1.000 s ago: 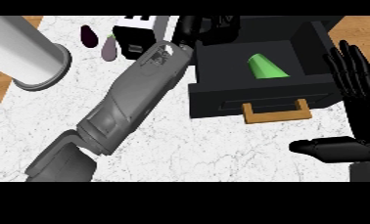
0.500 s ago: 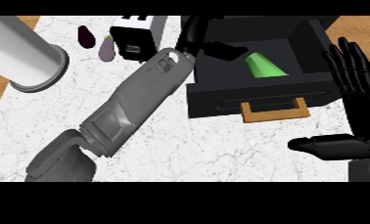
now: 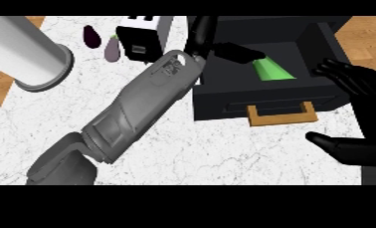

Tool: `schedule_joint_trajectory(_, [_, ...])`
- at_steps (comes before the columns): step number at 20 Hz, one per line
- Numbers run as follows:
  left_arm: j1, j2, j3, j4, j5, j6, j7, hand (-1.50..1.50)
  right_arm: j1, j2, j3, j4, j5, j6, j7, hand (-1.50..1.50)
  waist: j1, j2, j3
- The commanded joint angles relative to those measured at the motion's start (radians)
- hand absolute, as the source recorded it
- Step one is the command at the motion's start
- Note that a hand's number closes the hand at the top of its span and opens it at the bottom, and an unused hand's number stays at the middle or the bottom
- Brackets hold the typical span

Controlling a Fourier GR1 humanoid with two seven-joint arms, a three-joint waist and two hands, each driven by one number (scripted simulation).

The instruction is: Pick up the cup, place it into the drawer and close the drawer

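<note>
The green tapered cup (image 3: 273,68) lies inside the open black drawer (image 3: 264,100). The left hand (image 3: 213,40) hovers just left of it, fingers relaxed, holding nothing. The right hand (image 3: 352,112) rests open at the right edge.

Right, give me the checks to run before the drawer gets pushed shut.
1. Green tapered cup inside the black drawer: ok, it lies within the walls.
2. Cup upright: not ok, it lies tilted on its side.
3. Left hand clear of the cup: cannot tell, its fingers reach the cup's narrow end.
4. Left hand out of the drawer: not ok, it hangs over the opening.
5. Right hand free to push: ok, open beside the drawer's right wall.
6. Drawer's tan wooden handle unobstructed: ok.
</note>
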Motion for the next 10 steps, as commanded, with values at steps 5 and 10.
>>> schedule_joint_trajectory(5, [0.019, 0.000, 0.070, -0.036, 0.019, -0.006, -0.056, -1.50, 0.054, -0.110, 0.035, -0.083, 0.104, 0.094, 0.014, 1.50, 0.057, -0.012, -0.001])
schedule_joint_trajectory(10, [0.027, 0.109, 0.123, -0.149, 0.038, -0.042, 0.054, -1.50, 0.095, -0.110, 0.084, -0.184, 0.182, 0.078, 0.083, 1.50, 0.075, -0.019, -0.002])
